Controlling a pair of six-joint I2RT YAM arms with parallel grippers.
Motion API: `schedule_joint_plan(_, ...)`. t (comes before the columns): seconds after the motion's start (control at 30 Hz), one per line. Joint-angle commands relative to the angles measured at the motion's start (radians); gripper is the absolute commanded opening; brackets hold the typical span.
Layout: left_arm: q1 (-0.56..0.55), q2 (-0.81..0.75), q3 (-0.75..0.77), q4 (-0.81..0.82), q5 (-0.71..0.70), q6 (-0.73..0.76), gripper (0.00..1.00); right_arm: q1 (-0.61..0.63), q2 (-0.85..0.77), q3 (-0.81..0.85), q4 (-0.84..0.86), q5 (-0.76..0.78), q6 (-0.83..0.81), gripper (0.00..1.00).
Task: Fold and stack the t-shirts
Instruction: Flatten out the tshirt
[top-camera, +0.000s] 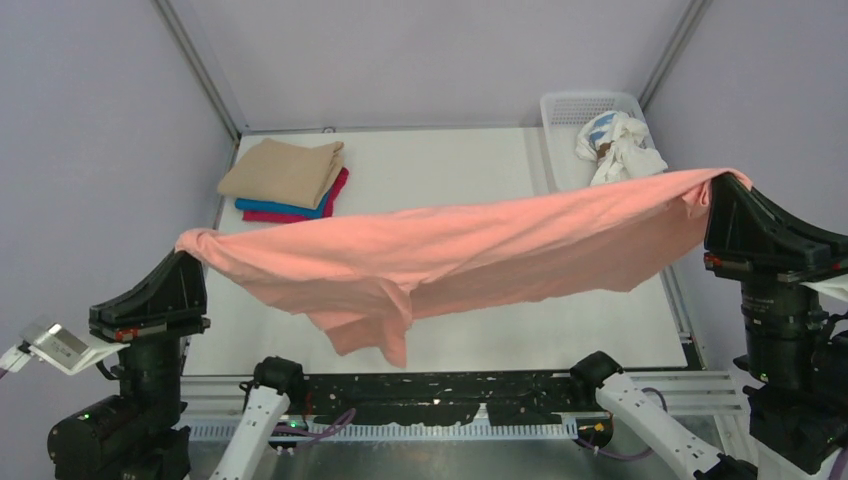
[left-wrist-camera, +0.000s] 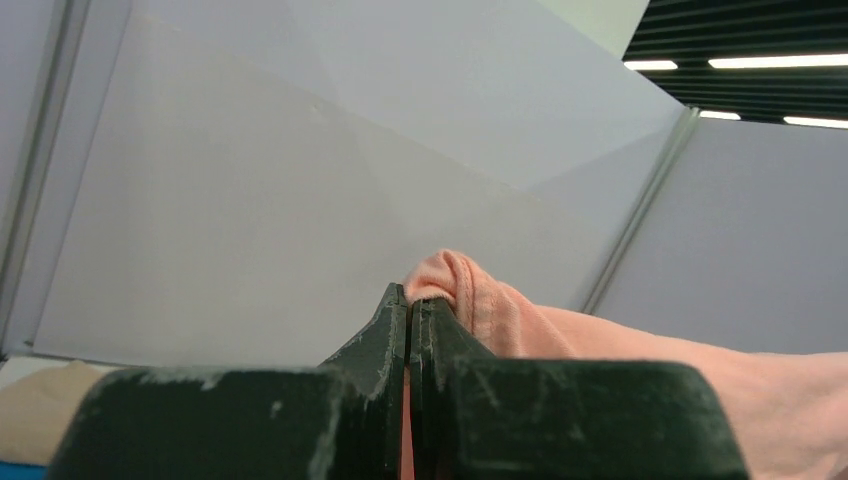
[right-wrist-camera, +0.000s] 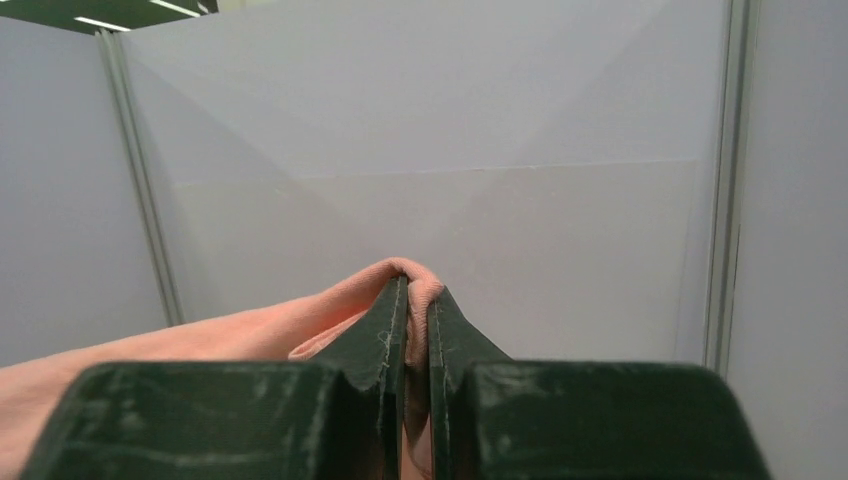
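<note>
Top external: your left gripper (top-camera: 185, 250) and right gripper (top-camera: 717, 182) clench the salmon-pink shirt (top-camera: 450, 250); pull wider and a corner may slip.

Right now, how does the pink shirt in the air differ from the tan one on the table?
The salmon-pink shirt hangs unfolded, stretched between the left gripper and right gripper; the tan shirt lies folded into a rectangle. The pink one is held aloft; the tan one tops a stack. Both are plain cloth.
</note>
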Motion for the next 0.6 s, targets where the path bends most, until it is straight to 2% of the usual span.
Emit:
schedule_joint_plan(0.0,0.005,0.006,0.038,0.024,0.098,-0.010,0.00,-0.006,-0.012,0.009,-0.056,-0.042,0.028,0.06)
schedule_joint_plan(0.1,0.005,0.049,0.013,0.029,0.098,-0.022,0.00,-0.007,-0.011,-0.019,-0.047,-0.009,0.020,0.06)
schedule_joint_plan(0.2,0.005,0.114,-0.066,0.058,0.066,-0.045,0.00,-0.006,-0.005,-0.100,0.000,0.124,0.009,0.06)
schedule_joint_plan(0.33,0.005,0.278,-0.187,0.111,-0.017,-0.057,0.00,-0.006,0.035,-0.309,0.165,0.415,-0.029,0.06)
schedule_joint_plan(0.43,0.004,0.466,-0.245,0.166,-0.094,-0.045,0.00,-0.014,0.156,-0.427,0.252,0.600,-0.042,0.06)
schedule_joint_plan(0.53,0.005,0.723,-0.239,0.188,-0.221,-0.042,0.01,-0.078,0.299,-0.535,0.333,0.590,0.022,0.06)
schedule_joint_plan(0.57,0.006,0.831,-0.220,0.206,-0.258,-0.033,0.07,-0.142,0.385,-0.551,0.344,0.504,0.047,0.06)
